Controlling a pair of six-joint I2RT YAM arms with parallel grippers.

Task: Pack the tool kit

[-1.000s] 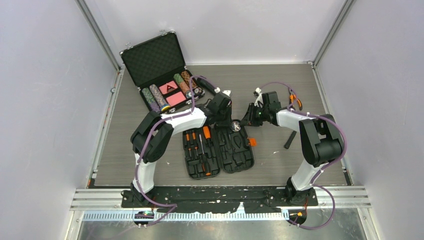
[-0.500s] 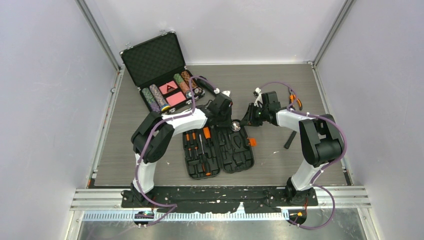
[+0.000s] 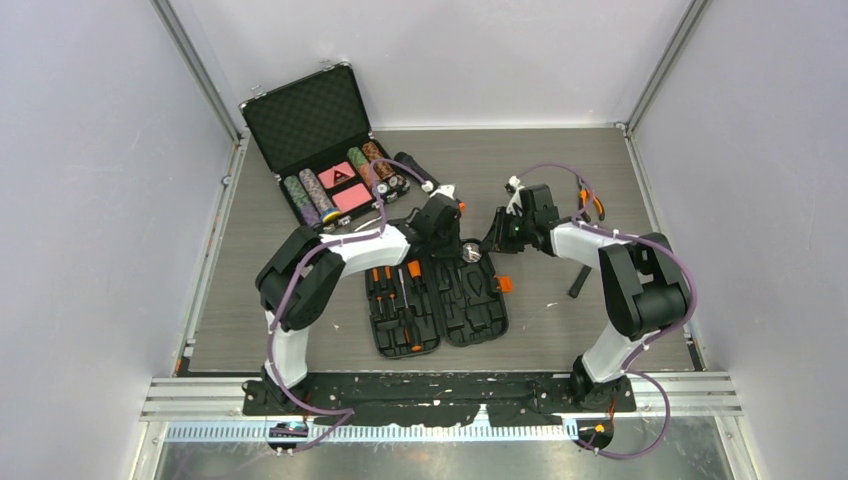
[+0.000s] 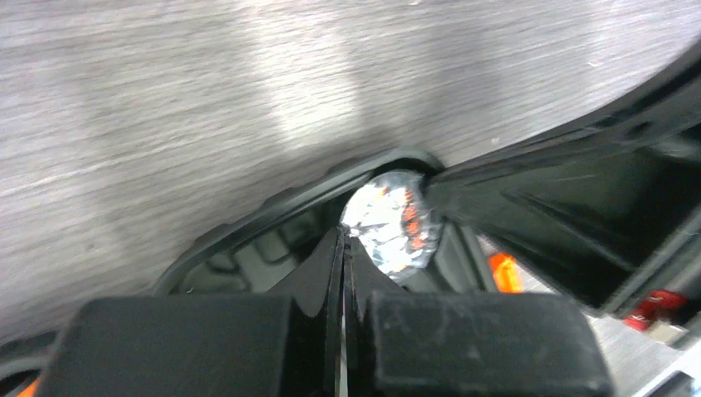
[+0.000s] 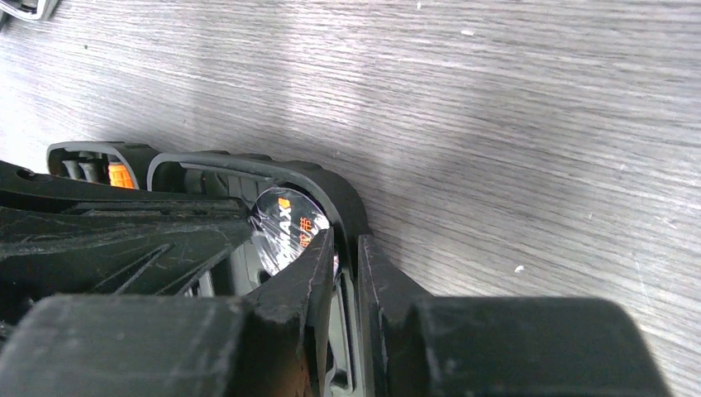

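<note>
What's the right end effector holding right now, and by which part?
The black plastic clamshell tool case, its far rim pinched in the right end effector.

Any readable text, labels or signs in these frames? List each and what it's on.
"MAX", leading letters hidden: round silver item at the tool kit case rim.
Orange characters beside it: too blurred.
Dark triangle sign: pink card, too small to read.

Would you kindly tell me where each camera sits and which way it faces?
Top external: above and behind the bases, looking down at the table; both arms show.
Left wrist: aimed at the far rim of the black ribbed plastic clamshell tool case; shut left gripper shows.
Right wrist: low beside that rim; right gripper straddles it.
Wrist views share the shiny round silver disc.
</note>
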